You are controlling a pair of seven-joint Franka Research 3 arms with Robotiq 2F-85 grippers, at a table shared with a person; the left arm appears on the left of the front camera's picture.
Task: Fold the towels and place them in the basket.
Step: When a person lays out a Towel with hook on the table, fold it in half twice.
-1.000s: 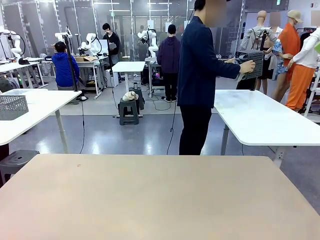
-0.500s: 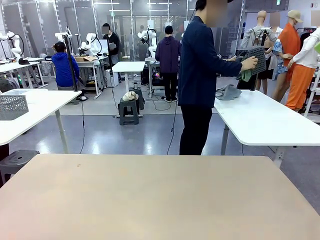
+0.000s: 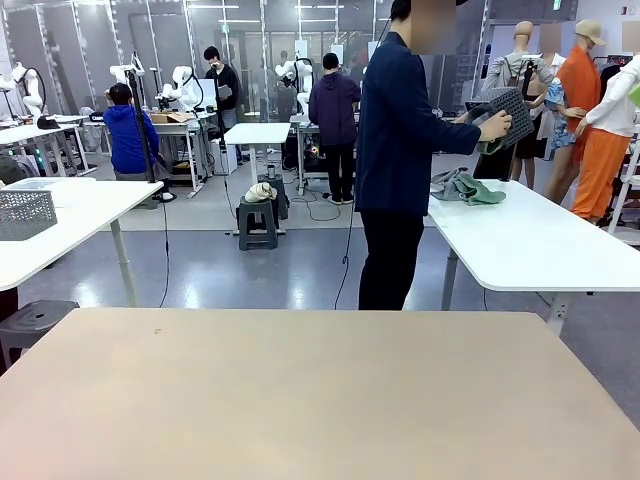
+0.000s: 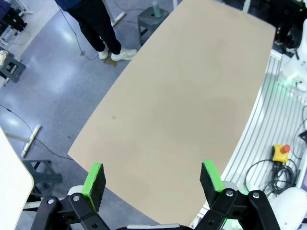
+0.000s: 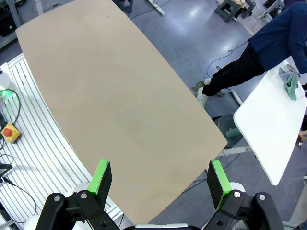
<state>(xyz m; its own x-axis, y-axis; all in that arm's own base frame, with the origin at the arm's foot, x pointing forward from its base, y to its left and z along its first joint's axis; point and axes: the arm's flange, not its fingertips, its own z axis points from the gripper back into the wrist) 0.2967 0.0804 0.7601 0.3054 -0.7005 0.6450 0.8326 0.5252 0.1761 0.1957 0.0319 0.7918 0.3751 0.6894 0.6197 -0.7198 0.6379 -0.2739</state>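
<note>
Tipping dark grey latticed plastic basket (image 3: 508, 108) over white side table (image 3: 540, 245), likely dumping light-green terry towels (image 3: 481, 191), heaped on it. Waiting well apart from it with left gripper (image 4: 152, 184) and right gripper (image 5: 160, 184) wide, empty.

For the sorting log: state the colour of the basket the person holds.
Dark grey basket, clearest in front view.

Right tool (image 5: 159, 178) spread wide over beige table (image 5: 110, 96); green towel (image 5: 291, 89) on white table (image 5: 268, 129).
</note>
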